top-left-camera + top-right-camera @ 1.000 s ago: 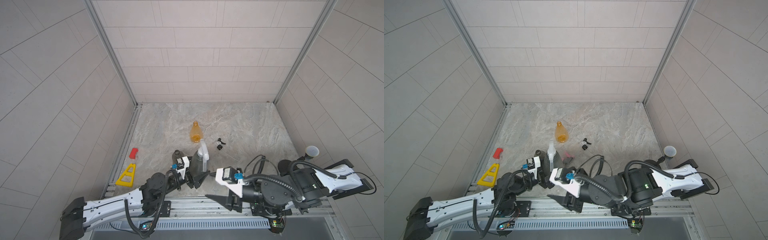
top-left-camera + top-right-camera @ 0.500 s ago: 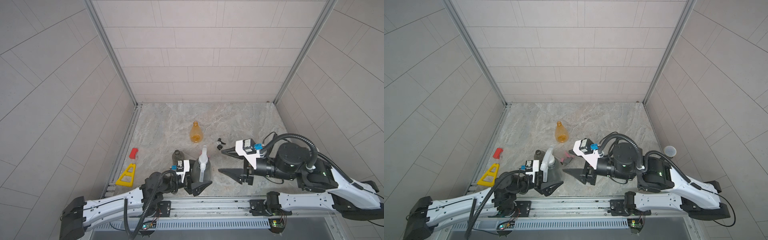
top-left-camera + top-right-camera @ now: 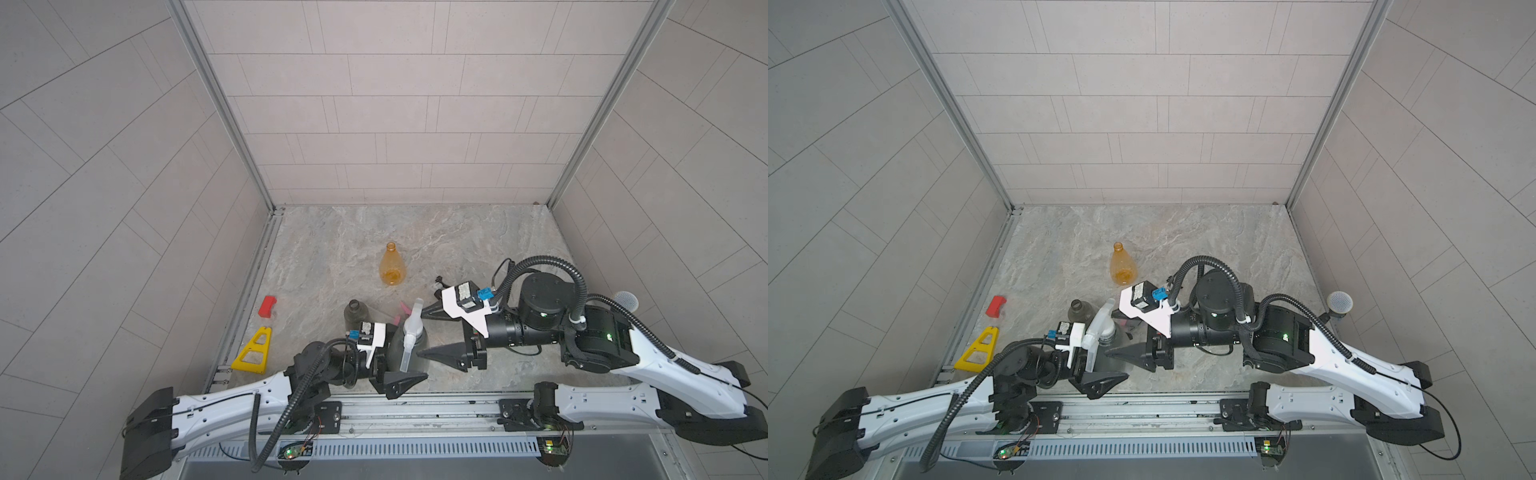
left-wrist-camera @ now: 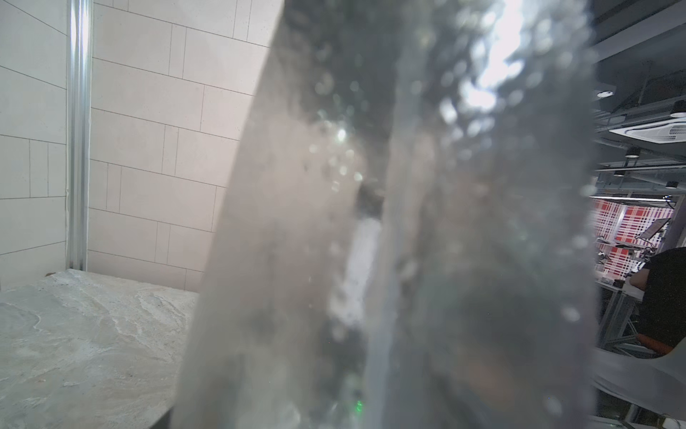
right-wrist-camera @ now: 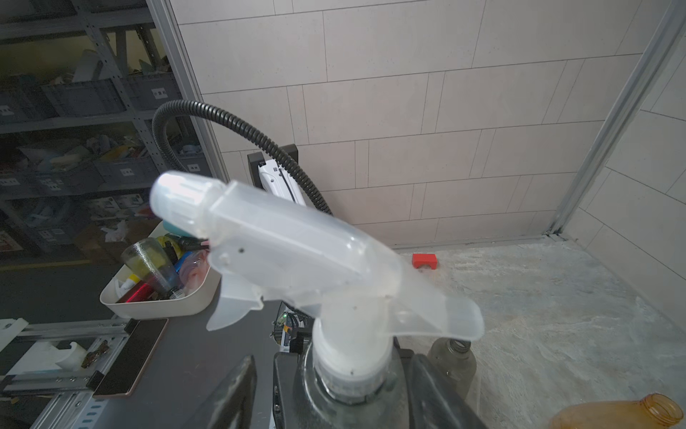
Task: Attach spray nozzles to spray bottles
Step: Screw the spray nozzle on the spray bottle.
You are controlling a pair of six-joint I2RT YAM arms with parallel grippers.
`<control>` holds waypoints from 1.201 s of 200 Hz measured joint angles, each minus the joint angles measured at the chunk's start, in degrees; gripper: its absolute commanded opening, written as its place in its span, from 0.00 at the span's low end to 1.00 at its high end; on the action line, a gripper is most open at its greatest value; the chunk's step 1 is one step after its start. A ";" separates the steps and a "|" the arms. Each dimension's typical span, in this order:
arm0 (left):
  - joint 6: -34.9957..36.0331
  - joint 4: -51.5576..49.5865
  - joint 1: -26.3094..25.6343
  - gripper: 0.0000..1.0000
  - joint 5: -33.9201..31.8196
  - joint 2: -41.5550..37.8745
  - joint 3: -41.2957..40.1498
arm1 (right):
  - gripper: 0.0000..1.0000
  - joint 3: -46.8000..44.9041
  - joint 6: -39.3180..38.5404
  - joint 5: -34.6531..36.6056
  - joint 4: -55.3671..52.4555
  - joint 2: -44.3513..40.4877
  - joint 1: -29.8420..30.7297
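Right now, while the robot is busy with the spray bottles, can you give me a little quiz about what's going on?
1. True or false: the orange bottle has no nozzle on it.
2. What is the left gripper holding? A: the grey bottle wearing the white nozzle. B: the orange bottle. C: nothing.
3. Finish the sentence: the right gripper has its jaws ____.
Key: 1 true. 2 A. 3 open.
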 measured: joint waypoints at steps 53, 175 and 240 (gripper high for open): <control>-0.09 0.20 0.07 0.00 0.28 0.22 0.00 | 0.61 -0.11 1.29 -2.21 3.08 0.68 -1.20; -0.02 0.24 0.11 0.00 -0.66 -0.11 0.00 | 0.53 -1.73 2.05 -2.43 5.22 1.36 -1.20; -0.02 0.11 0.11 0.00 -0.68 -0.13 0.02 | 0.49 -1.75 2.14 -2.34 6.38 1.36 -1.20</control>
